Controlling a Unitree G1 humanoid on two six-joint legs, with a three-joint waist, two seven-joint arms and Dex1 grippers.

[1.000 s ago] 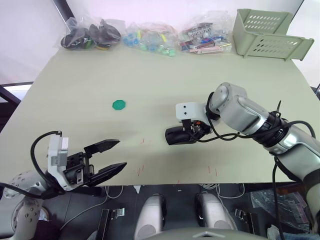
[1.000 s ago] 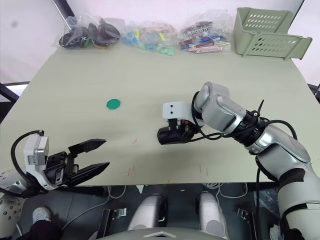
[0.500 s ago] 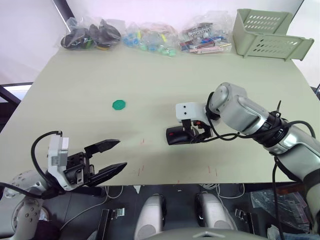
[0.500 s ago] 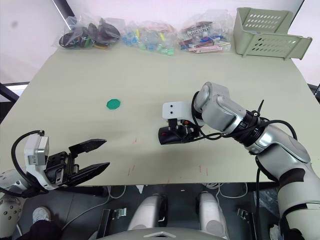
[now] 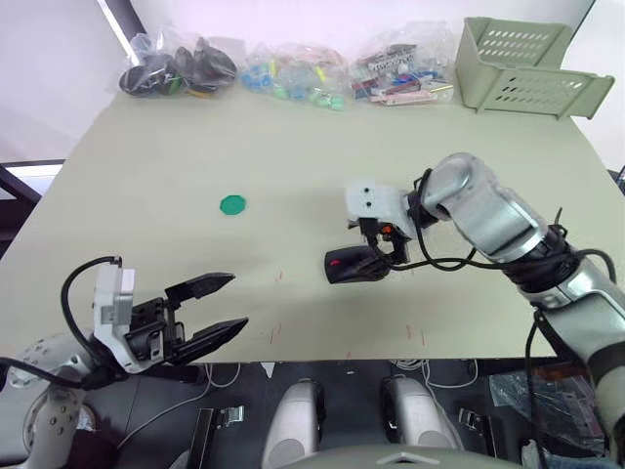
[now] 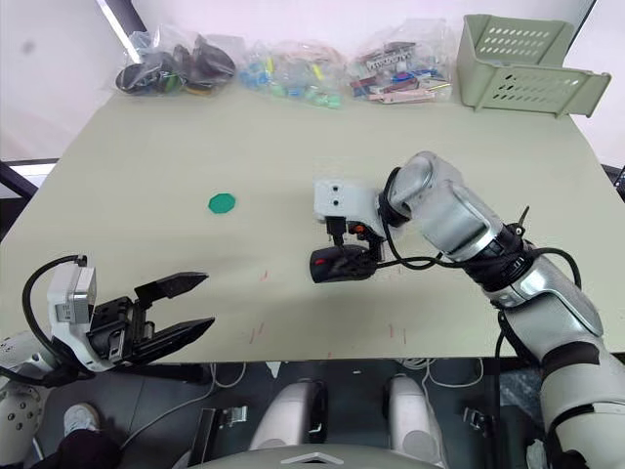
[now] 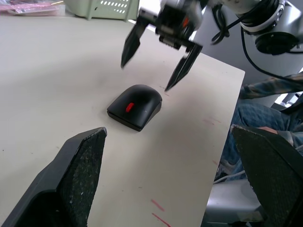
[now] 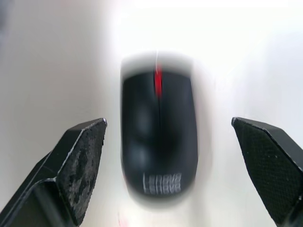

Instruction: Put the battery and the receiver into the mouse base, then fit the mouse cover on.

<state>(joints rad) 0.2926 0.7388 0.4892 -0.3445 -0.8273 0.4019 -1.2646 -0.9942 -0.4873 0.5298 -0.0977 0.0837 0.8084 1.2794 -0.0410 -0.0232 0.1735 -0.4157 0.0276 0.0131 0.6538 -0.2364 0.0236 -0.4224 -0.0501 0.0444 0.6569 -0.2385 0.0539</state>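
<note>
Black fingers of the left gripper (image 5: pixel 217 308) are spread wide at roughly 7 o'clock of the table (image 5: pixel 146 176), just off its near edge, holding nothing and touching nothing. Left wrist view confirms it: both fingers splayed far apart, bare tabletop between them.

Green round disc (image 5: pixel 231 204) lies flat at about 10 o'clock from table centre, well apart from both grippers.

Mouse cover (image 5: pixel 357 264) sits on the mouse base as one closed black mouse, flat on the table at about 5 o'clock from table centre. Red scroll wheel (image 7: pixel 129 106) shows through the top. Right wrist view shows pale lettering at the cover's tail end. Base itself is hidden under the cover; battery and receiver cannot be made out.

Right gripper (image 7: pixel 152 71) hangs just above the mouse, at its 12 o'clock side, fingers open wide and pointing down. Fingertips (image 7: pixel 127 56) are clear of the cover, not touching; the gap between them is wider than the mouse. It grips nothing.

Far edge, 11 to 1 o'clock: clear bags of parts (image 5: pixel 283 70). Pale green basket (image 5: pixel 522 68) at 2 o'clock, standing upright.
</note>
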